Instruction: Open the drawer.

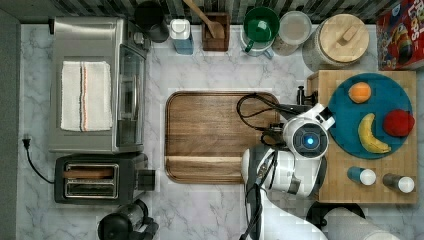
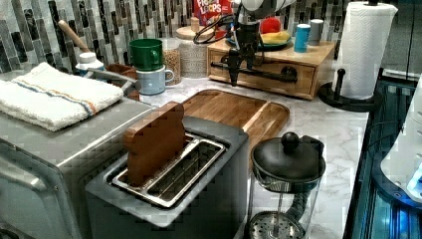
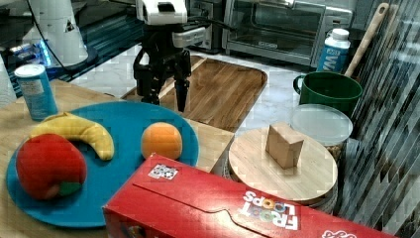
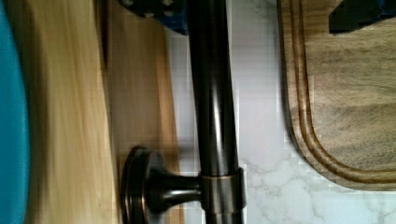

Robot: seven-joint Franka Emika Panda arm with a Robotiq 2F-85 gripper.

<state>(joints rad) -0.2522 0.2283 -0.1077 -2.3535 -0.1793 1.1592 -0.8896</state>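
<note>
- Now my tool (image 2: 238, 63) hangs spread, one finger on each side of the handle (image 4: 212, 93), in the left view's upper middle.
- The drawer (image 2: 263, 74) sits there, seemingly unopened.
- I should clamp squarely, then pull straight toward the tray (image 2: 234, 112).

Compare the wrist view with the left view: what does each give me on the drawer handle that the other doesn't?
Wrist view alone: one bracket joining the bar to the wood, with bare marble between the bar and the tray.

Left view alone: the whole drawer front, closed, both brackets, and the gripper hanging open at the handle's left part.

Both: the black bar handle and fingertips on either side of it, not clamped.
</note>
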